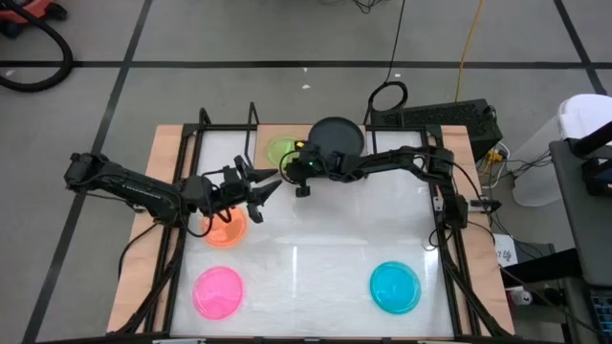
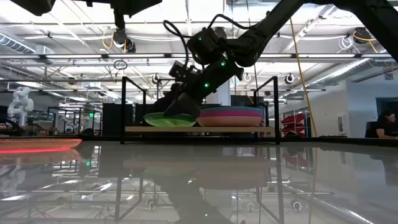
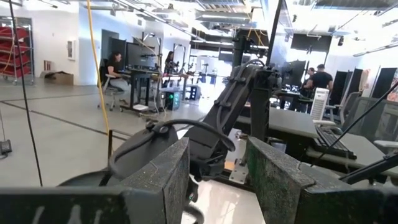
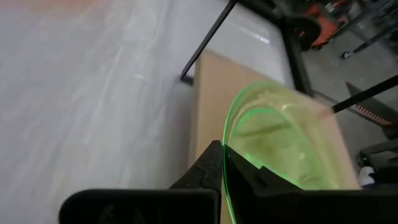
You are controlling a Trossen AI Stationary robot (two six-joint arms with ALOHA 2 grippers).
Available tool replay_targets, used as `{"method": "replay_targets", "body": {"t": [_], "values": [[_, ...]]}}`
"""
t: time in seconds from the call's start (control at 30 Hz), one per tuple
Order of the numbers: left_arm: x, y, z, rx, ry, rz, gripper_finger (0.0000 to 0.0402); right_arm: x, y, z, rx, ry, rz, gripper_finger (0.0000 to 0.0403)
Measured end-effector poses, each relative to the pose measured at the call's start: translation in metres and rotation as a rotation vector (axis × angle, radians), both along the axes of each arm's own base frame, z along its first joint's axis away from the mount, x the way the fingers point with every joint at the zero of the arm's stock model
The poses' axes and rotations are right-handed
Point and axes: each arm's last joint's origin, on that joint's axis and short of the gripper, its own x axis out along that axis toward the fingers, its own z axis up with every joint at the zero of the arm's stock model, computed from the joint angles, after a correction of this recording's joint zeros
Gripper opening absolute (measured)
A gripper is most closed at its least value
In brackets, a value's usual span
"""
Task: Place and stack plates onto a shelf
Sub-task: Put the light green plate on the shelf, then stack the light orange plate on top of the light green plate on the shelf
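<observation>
the green plate sits tilted over the left half of the wooden shelf, one edge down near the board and the near edge raised, because the right claw is pinched shut on that rim; from the claw the plate lies straight ahead and a little below, so we judge the coming move to be a short lowering and a release; beside it on the right half of the shelf stands a stack of plates, with a black plate on top as seen from above; the green plate's edge looks close to that stack, though we cannot tell if they touch; the shelf's black wire uprights fence the board at its ends, leaving the side facing the counter open for the arm to draw back; the left claw hovers over the counter with its fingers spread and nothing in them, just beside the orange plate; a pink plate and a cyan plate lie well apart on the counter's near side, the left arm nearer the pink, the right nearer the cyan
</observation>
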Motion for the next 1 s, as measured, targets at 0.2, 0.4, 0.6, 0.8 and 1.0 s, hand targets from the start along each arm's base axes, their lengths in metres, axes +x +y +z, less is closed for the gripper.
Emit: {"method": "replay_targets", "body": {"t": [0.2,0.4,0.6,0.8,1.0], "values": [[0.0,0.0,0.0,-0.001,0.0,0.0,0.0163,0.003,-0.001,0.007,-0.008,-0.076,-0.004,0.0032],[0.001,0.001,-0.002,0.001,0.024,0.002,0.0163,0.002,-0.002,0.005,0.033,-0.074,0.001,0.0084],[0.001,0.0,-0.005,-0.004,0.048,0.001,0.0163,-0.001,0.002,0.018,0.074,-0.087,-0.007,0.0128],[0.004,-0.014,0.008,0.012,0.081,-0.051,0.0163,-0.032,0.052,0.078,0.256,-0.205,0.227,0.0131],[0.003,-0.033,0.018,0.076,0.253,0.0,0.0163,-0.104,0.092,0.1,0.154,-0.316,0.176,0.0127]]}}
